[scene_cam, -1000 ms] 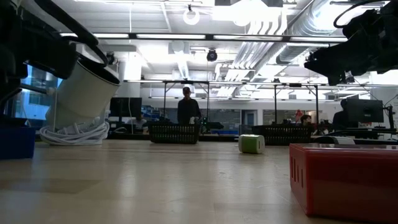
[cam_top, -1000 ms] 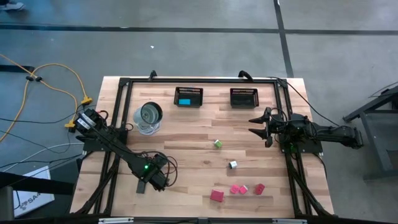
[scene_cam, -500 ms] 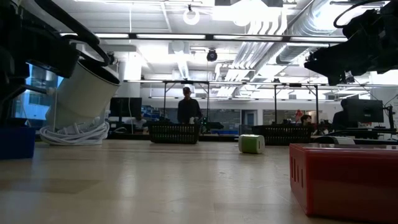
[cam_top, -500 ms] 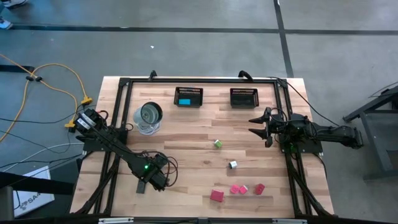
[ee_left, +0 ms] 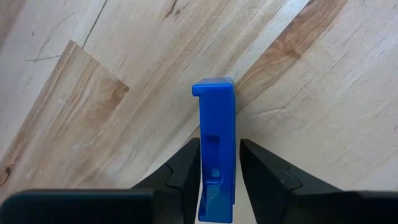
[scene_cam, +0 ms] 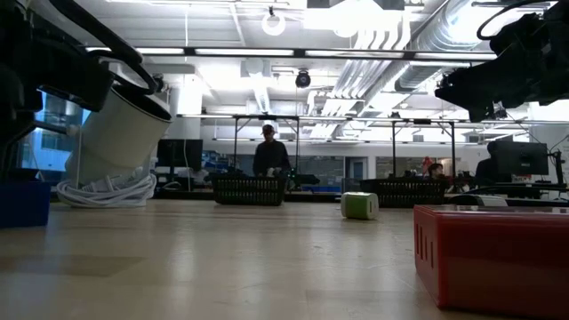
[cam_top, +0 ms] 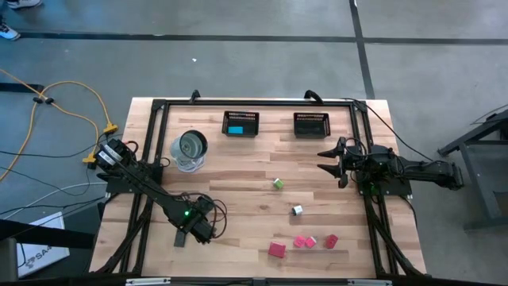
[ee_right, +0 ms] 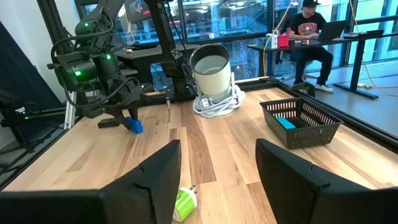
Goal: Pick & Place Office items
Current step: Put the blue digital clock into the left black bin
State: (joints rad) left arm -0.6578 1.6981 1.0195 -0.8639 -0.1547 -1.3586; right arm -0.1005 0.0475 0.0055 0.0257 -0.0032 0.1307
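Near the front-left of the table (cam_top: 238,171), the left gripper (cam_top: 197,228) sits low over the wood w/ a blue piece (ee_left: 216,158) standing between its fingers (ee_left: 184,171); in the left wrist view the jaws flank the block closely on both sides, still closing, not yet gripping it, block end pointing down at the boards. Right gripper (cam_top: 329,161) hangs over the right-hand side, jaws spread wide, nothing in them, aimed across the table. Rest of the office items lie loose: green block (cam_top: 277,183) mid-table, white/black one (cam_top: 297,210) nearer the front, then a red block (cam_top: 276,249) and pink pieces (cam_top: 304,241) w/ another red one (cam_top: 330,240) along the front edge. Left basket (cam_top: 241,124) at the far edge already has a teal item (cam_top: 236,129) in it; right basket (cam_top: 312,124) looks empty from above. A white can (cam_top: 190,149) on a coiled cable stands far-left, close to the left arm's route. Judgement: step in hand is the grasp/lift of the blue piece by the left arm. Next move prob. calls for a clean lift, swing toward the far edge clear of the can, then release over a basket — which one, can't tell.
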